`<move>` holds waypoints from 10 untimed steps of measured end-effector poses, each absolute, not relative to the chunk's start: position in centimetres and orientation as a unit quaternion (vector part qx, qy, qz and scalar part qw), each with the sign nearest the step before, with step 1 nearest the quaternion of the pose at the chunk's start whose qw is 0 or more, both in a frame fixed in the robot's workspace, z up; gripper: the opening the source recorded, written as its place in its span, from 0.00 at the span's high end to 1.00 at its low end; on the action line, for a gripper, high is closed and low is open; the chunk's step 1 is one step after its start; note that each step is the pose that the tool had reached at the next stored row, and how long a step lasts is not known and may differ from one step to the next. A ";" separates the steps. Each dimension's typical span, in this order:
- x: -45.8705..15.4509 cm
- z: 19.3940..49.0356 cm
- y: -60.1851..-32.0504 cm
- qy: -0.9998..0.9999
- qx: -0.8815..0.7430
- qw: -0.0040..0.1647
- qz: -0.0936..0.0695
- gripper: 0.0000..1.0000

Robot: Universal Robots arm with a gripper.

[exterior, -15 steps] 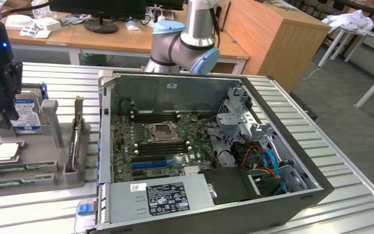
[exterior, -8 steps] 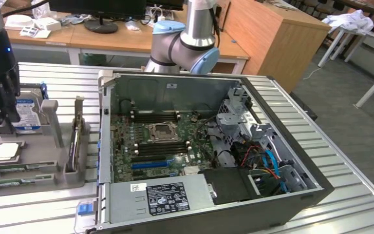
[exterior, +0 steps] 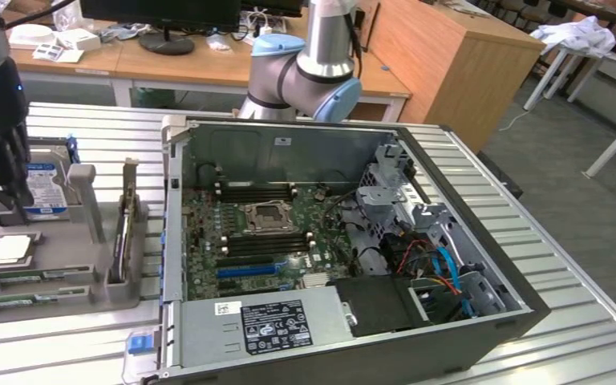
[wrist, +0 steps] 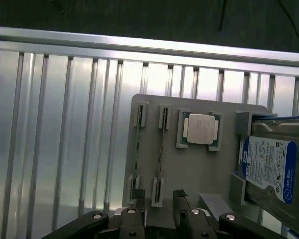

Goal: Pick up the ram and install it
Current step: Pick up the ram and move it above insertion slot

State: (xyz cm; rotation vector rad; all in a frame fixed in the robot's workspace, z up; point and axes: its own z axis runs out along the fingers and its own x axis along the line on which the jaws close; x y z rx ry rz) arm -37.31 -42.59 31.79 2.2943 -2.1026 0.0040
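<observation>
The black two-fingered gripper (wrist: 158,203) hangs released and empty over the grey moulded holder (wrist: 199,174). There the ram (wrist: 162,149), a thin green circuit-board stick, stands on edge in end-slots, probably so its faces can be pinched. Edge-on, its label and chips are hidden; the gripper's body is cut off at the picture's edge

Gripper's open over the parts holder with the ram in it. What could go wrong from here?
The ram stands on edge right beside a second stick in the holder; the open gripper could catch both or knock the neighbour. An off-centre pinch might tilt the thin board. The CPU and hard drive sit close by and could be struck.
</observation>
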 end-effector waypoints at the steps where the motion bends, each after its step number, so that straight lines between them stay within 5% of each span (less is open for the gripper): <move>1: -37.3 31.6 -42.6 -0.671 0.741 0.015 0.001 0.64; 10: -39.0 30.7 -42.6 -0.677 0.736 0.015 0.002 0.64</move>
